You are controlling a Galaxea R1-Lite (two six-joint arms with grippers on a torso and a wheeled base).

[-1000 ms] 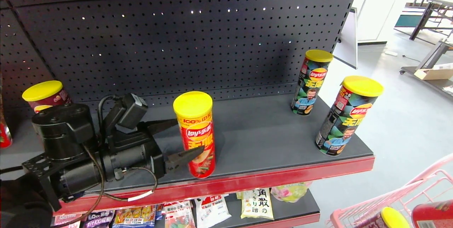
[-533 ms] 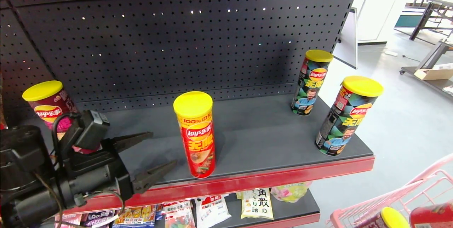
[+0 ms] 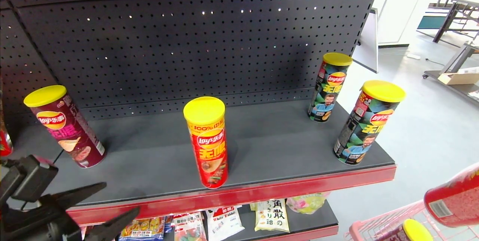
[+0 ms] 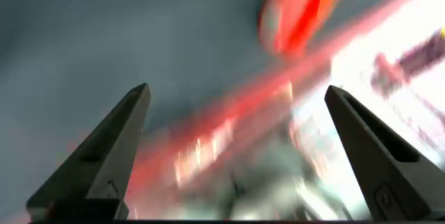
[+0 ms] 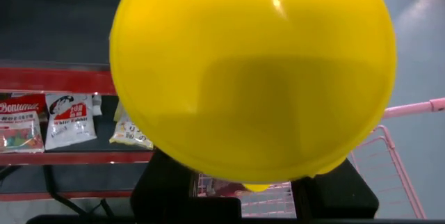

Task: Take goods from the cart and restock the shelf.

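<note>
The right gripper (image 5: 254,200) pinches a red cardboard crisp tube with a yellow plastic lid (image 3: 454,196) over the pink wire cart (image 3: 370,226), beyond the dark metal shelf (image 3: 262,143)'s right edge. Probably light, stiff and slick, so grip it mid-body. The left gripper (image 3: 121,197) is spread and empty at the left part of the shelf's front edge.

Grey floor (image 3: 423,132), white wall (image 3: 404,9), tables (image 3: 451,16) far rt

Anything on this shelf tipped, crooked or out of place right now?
Nothing stands out. The purple can, red can, back dark can and front dark can all stand on the shelf, none fallen. The red can sits near the front edge.
</note>
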